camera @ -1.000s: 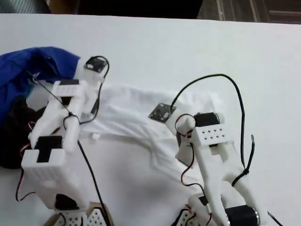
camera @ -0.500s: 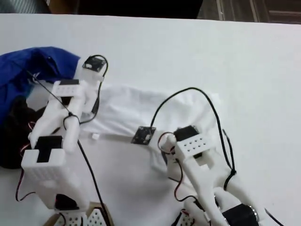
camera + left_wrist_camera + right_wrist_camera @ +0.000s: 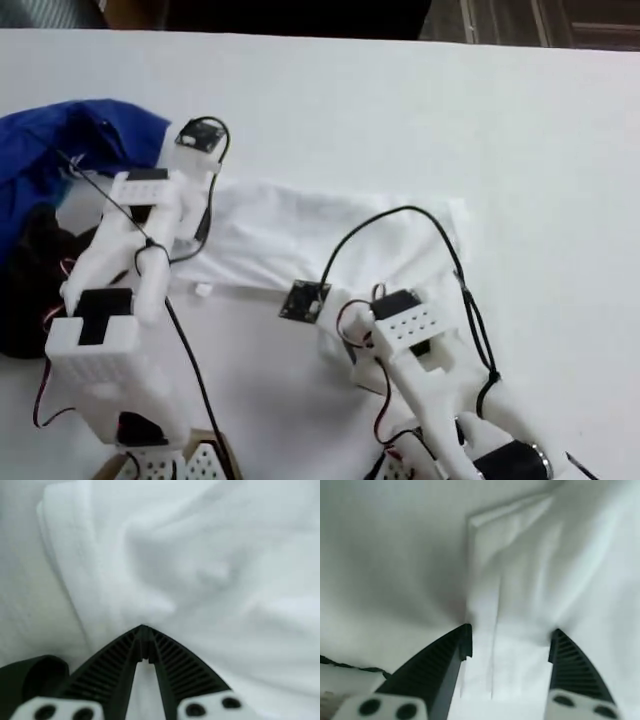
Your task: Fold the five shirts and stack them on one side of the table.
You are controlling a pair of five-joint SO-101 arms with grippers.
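White shirt point(image 3: 270, 230) is not folded yet, blue shirt point(image 3: 60, 140) waits beside it; left gripper point(image 3: 143, 632) is closed, right gripper point(image 3: 511, 635) is wide.

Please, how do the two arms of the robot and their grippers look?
The left arm and the right arm are blocky white plastic shells with black motors inset; thin black and red cables loop along them. Each wrist carries a small black square board. The left gripper and the right gripper have black, ribbed, pointed fingers on white bases with screw holes.
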